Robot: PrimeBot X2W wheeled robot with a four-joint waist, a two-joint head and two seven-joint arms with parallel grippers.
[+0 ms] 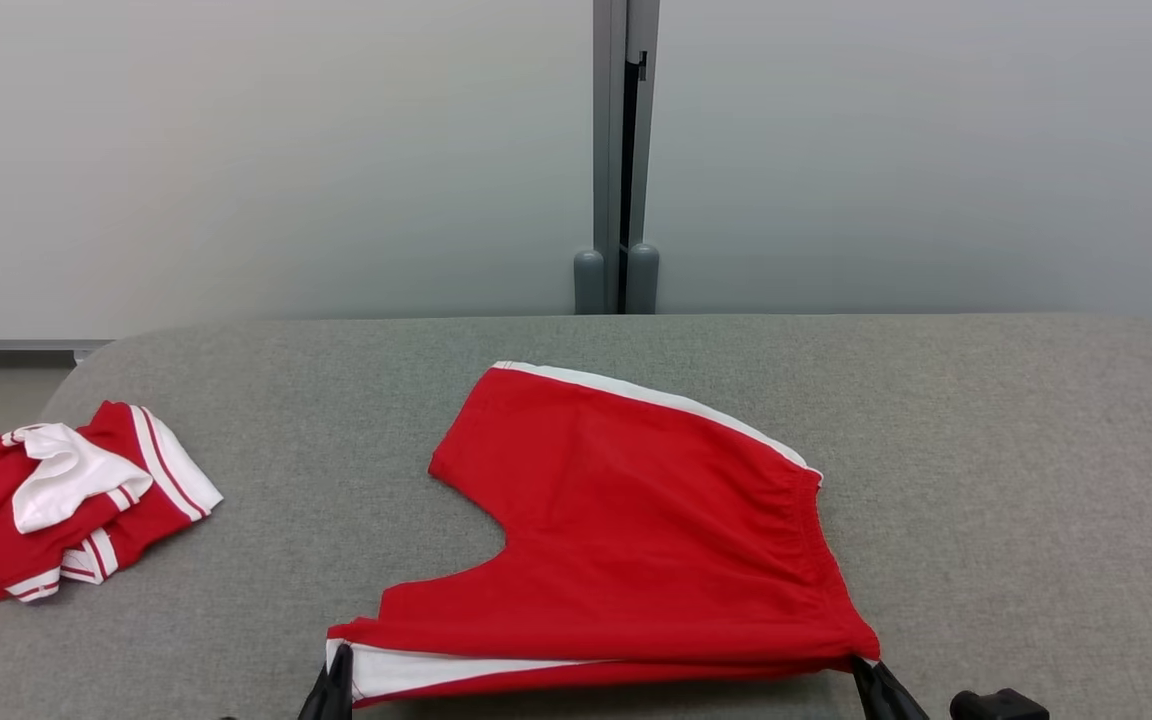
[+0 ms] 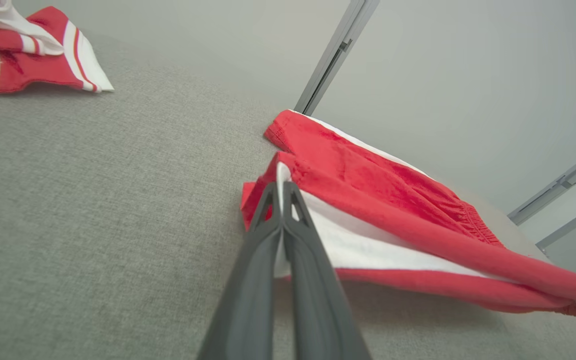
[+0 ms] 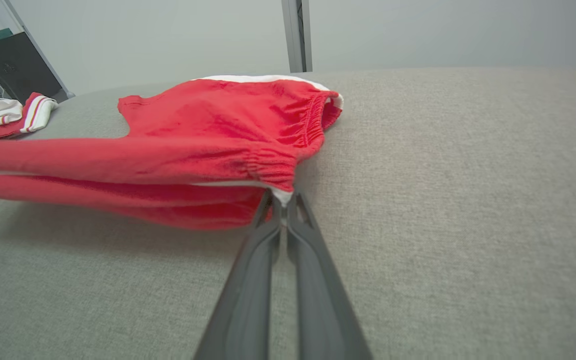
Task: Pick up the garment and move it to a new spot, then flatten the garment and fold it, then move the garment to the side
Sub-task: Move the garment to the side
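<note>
Lower centre, head view: shorts (image 1: 636, 540) on table (image 1: 986, 450) | left gripper (image 1: 337, 672) pinched closed on hem corner | right gripper (image 1: 868, 676) pinched closed on waistband corner

The right gripper (image 3: 282, 200) has its two dark fingers pinched together on the gathered waistband corner of the red shorts (image 3: 218, 120). The near edge of the shorts hangs stretched above the grey padded table (image 3: 468, 200), casting a shadow, while the far part lies on it. A bundle of red and white clothing (image 3: 13, 115) sits at the far left, well apart, and a grey post (image 3: 295, 35) stands behind the table.
</note>
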